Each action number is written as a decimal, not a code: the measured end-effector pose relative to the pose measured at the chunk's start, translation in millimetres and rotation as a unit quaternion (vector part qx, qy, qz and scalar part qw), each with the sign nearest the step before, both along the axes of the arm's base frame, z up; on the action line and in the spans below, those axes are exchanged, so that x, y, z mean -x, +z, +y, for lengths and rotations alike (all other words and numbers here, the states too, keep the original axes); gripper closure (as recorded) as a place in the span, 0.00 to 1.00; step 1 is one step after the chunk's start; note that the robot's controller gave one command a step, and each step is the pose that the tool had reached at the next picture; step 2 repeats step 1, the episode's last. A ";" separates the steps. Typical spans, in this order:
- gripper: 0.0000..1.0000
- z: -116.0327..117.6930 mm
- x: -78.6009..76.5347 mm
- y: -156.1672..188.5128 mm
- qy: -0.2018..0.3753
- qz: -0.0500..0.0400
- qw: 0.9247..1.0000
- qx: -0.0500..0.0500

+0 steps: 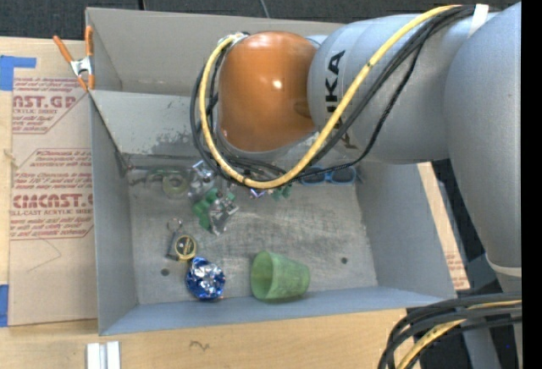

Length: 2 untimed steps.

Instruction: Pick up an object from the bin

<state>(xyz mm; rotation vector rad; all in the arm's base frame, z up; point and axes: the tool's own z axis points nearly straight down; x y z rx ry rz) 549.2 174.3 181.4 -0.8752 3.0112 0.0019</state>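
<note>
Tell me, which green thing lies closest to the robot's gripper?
The small dark-green piece right beside the gripper; the bigger pale-green cup lies on its side apart from it.

**Arm low in the grey bin, gripper down near the floor's left middle**

The KUKA arm (406, 79) comes in from the right over the bin (110, 215), its orange wrist cover (262, 88) looped by yellow and black cables (254, 181). Below the cover the gripper (216, 208) sits close to the floor beside a small dark-green piece (201, 206); contact cannot be judged. A pale ring (174, 184) lies just left, near the back wall. Toward the front lie a small round yellow-and-dark piece (184, 246), a crumpled blue-and-silver foil ball (205, 279) and, beside it, a pale green cup (279, 276) on its side. A blue thing (337, 175) shows partly under the arm.
</note>
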 end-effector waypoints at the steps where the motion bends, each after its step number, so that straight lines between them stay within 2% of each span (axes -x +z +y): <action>1: 1.00 -2.0 5.3 85.1 -0.002 -0.003 1.000 -0.001; 2: 1.00 -2.0 5.3 85.1 -0.002 -0.003 1.000 -0.001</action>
